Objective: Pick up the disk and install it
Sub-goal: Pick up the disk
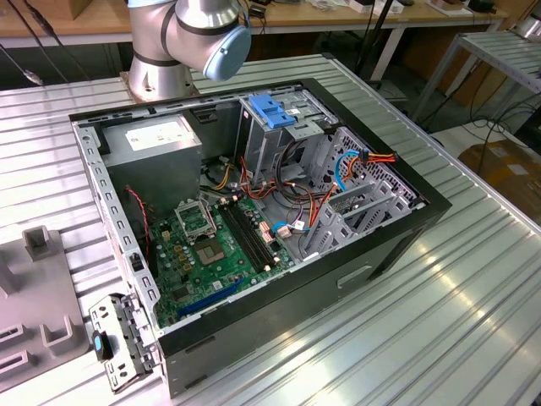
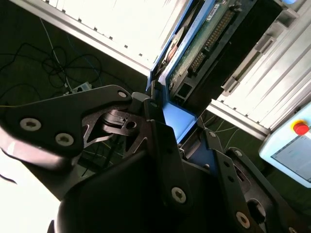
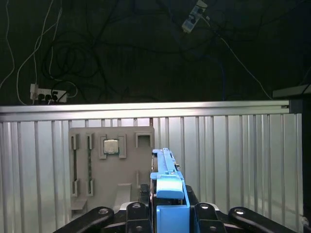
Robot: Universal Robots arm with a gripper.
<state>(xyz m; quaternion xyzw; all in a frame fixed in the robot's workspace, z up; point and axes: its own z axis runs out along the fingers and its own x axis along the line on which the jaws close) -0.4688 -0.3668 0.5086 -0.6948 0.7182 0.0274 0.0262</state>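
The tool (image 3: 167,208) is clenched on the disk (image 3: 168,180), gripping it edge-on by its blue side rails, in the first wrist view. The drive hangs above the ribbed metal desk (image 3: 233,160), with a grey tray (image 3: 129,167) carrying a chip (image 3: 111,145) lying on the surface beyond it. Past the desk's far edge, cables trail across a dark floor (image 3: 146,58).

In the second wrist view, dark fingers (image 2: 163,145) press on either side of the blue rail, and the disk's green circuit-board face (image 2: 201,46) is turned to the camera.

The exterior view shows the arm (image 1: 190,34) rising at the back of the desk behind an open case (image 1: 372,254). Inside it lie a green board (image 1: 211,245) and a metal cage (image 1: 262,148) topped by a blue bracket (image 1: 272,110).
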